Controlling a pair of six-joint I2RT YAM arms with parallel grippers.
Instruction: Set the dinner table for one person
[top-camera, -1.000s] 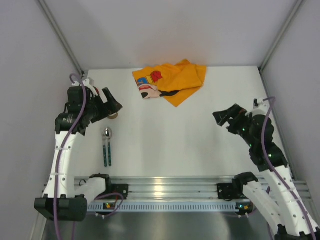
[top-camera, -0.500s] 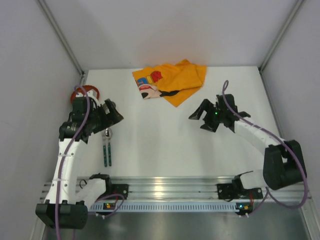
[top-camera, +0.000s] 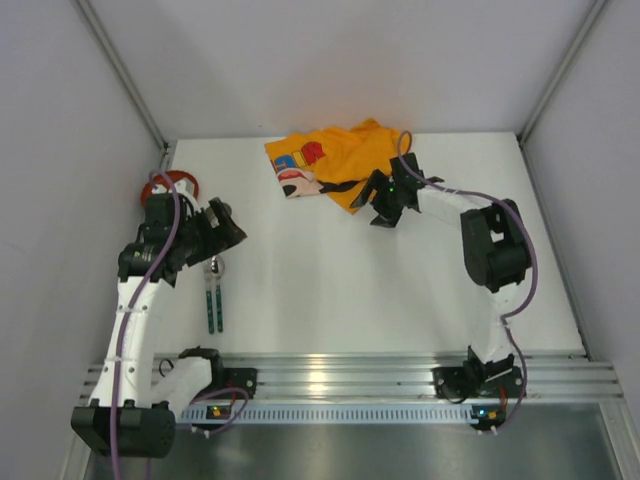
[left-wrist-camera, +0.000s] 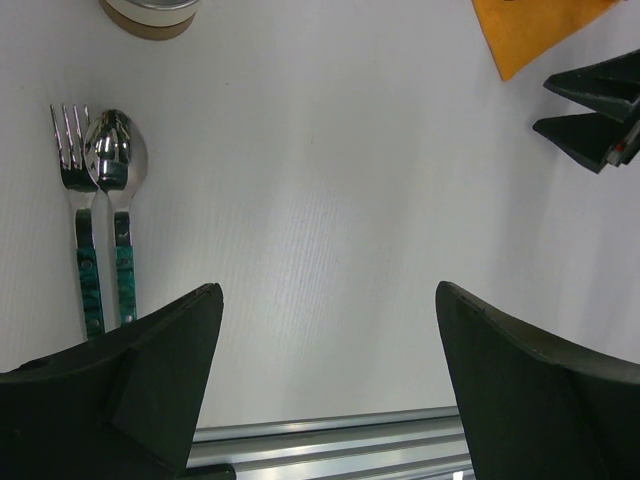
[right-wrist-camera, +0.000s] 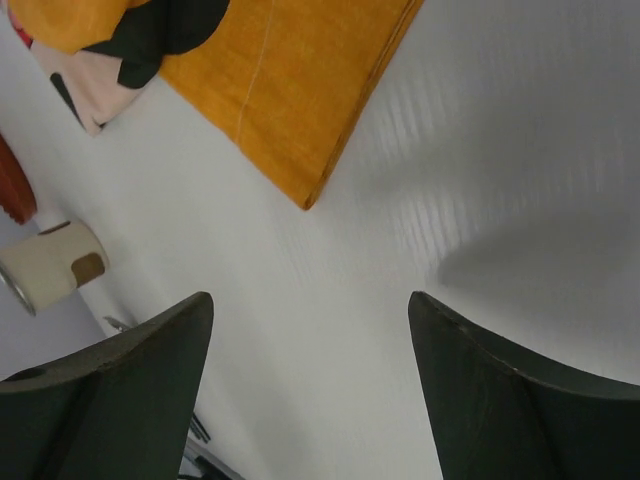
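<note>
right claw (top-camera: 380, 207): gaping empty, hovering at 5 o'clock of cloth (top-camera: 345, 165), likely lining up a pinch | left claw (top-camera: 228, 222): gaping empty, waiting above cutlery (top-camera: 214, 290)

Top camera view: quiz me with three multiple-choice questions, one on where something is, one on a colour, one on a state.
1. Where on the dinner table is the orange cloth? A far edge; B near edge; C left edge.
2. What colour are the fork and spoon handles? A red; B green; C yellow.
3. The right hand is: A shut on the cloth; B open, empty; C shut on the spoon.
Answers: A, it lies at the far edge; B, both handles are green; B, nothing sits between its open jaws.
</note>
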